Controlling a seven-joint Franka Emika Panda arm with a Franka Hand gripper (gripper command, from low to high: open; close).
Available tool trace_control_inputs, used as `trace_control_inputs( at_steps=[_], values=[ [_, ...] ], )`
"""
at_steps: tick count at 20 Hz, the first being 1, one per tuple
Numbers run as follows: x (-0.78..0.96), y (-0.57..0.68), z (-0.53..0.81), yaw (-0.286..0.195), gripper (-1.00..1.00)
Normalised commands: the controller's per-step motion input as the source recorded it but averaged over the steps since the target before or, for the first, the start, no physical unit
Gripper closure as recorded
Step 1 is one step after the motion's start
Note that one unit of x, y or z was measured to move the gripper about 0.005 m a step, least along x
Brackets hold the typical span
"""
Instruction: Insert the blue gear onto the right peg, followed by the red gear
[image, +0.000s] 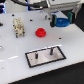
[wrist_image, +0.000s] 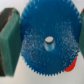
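On the white tabletop (image: 15, 55), reading across the exterior view from its left, a small cream-coloured block (image: 19, 27) stands first, then the red gear (image: 40, 32) lying flat, then the black-framed grey plate (image: 45, 55) nearer the camera with its two dark pins. The right peg (image: 52, 50) is bare. Farthest to the exterior view's right, and well above the surface, the claw (image: 59, 21) hangs from the arm at the picture's upper edge, clenched on the blue gear (image: 62, 22). The wrist view shows that gear (wrist_image: 49, 42) edge-gripped between the two green pads (wrist_image: 8, 42), its bore facing the camera, with a sliver of red at one corner.

Risks, as I judge them: the bore is small and the peg thin, so a slight offset on descent would land the disc on the pin's tip and tilt or jam it. A toothed rim held by its edges may also rotate or slip in the pads. The path toward the plate passes near the red gear, which a low carry could knock aside.
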Motion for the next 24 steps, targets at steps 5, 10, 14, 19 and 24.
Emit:
trace_control_inputs(
  at_steps=[5,10,14,19,24],
  values=[
    [0.81,-0.29,0.21,0.0,1.0],
    [0.77,-0.28,0.04,0.0,1.0],
    [0.65,-0.16,0.0,0.0,1.0],
    [0.56,-0.05,-0.06,0.0,1.0],
    [0.34,-0.02,-0.02,0.0,1.0]
  ],
)
